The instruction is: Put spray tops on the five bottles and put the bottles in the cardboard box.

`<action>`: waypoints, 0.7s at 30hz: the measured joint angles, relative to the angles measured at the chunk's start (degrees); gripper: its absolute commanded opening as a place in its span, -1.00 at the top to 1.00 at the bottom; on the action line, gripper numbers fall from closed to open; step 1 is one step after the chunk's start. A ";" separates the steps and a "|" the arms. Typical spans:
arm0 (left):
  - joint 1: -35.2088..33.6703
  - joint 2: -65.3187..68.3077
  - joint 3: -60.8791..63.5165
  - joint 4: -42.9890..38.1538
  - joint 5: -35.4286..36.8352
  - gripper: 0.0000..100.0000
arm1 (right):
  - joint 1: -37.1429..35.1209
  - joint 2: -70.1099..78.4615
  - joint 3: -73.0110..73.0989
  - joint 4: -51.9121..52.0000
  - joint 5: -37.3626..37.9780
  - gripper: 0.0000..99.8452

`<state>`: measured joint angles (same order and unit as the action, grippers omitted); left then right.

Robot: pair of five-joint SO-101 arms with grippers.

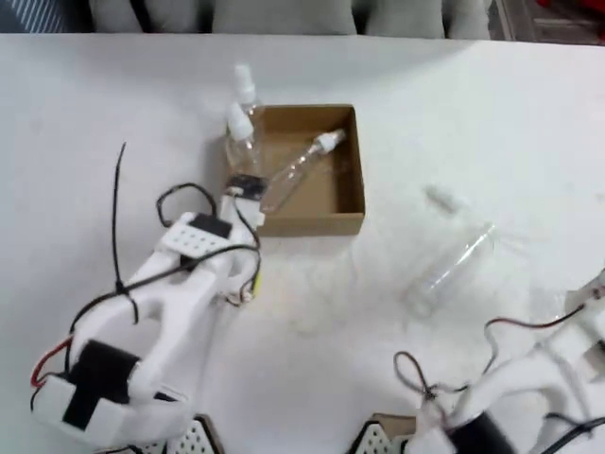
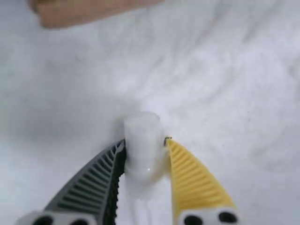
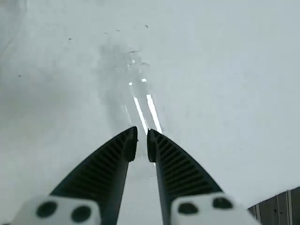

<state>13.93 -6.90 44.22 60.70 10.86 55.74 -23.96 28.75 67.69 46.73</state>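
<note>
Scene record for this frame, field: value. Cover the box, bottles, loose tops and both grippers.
box: cardboard box, open
in box: capped bottle lying diagonally
at box's left wall: near bottle and far bottle, both with spray tops
left gripper: shut on a loose spray top, at the box's left front corner
on table: uncapped clear bottle lying down; loose spray top apart from it
right gripper: shut, empty, pointing at uncapped clear bottle
</note>
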 measured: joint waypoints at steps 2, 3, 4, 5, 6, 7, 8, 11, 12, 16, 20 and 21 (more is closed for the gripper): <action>-1.93 -2.20 0.26 0.70 -0.09 0.96 | 1.85 5.45 -5.01 0.00 0.00 0.96; -3.34 -3.43 0.26 1.14 -0.09 0.96 | 2.81 8.26 -7.65 0.35 0.00 0.96; -5.01 -4.75 0.35 1.41 -0.09 0.96 | 3.69 10.90 -10.37 1.14 0.00 0.96; -6.95 -5.98 0.35 1.58 -0.70 0.96 | 4.48 13.36 -12.84 2.20 0.00 0.96; -9.05 -7.21 0.35 1.67 -1.49 0.96 | 5.19 15.74 -15.38 3.25 0.00 0.96; -11.34 -8.35 0.35 1.67 -2.20 0.96 | 5.71 18.11 -17.76 4.40 0.00 0.96; -13.98 -9.32 0.35 1.67 -2.90 0.96 | 6.15 20.40 -20.04 5.45 0.00 0.96; -21.63 -11.08 0.35 1.67 -3.16 0.96 | 6.77 26.11 -24.97 8.00 0.00 0.97; -23.47 -11.16 0.35 1.58 -3.25 0.96 | 6.77 27.69 -25.93 8.70 0.00 0.97; -27.60 -11.16 0.44 -0.26 -3.43 0.96 | 6.51 30.51 -27.52 10.55 0.00 0.97; -29.36 -11.16 2.99 -2.73 -3.43 0.96 | 5.27 30.51 -27.78 12.66 0.00 0.97; -29.36 -11.16 3.52 -3.52 -3.43 0.96 | 4.75 30.51 -27.96 13.54 0.00 0.97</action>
<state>-15.43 -18.07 47.74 57.19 7.43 60.48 6.55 0.79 81.23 46.73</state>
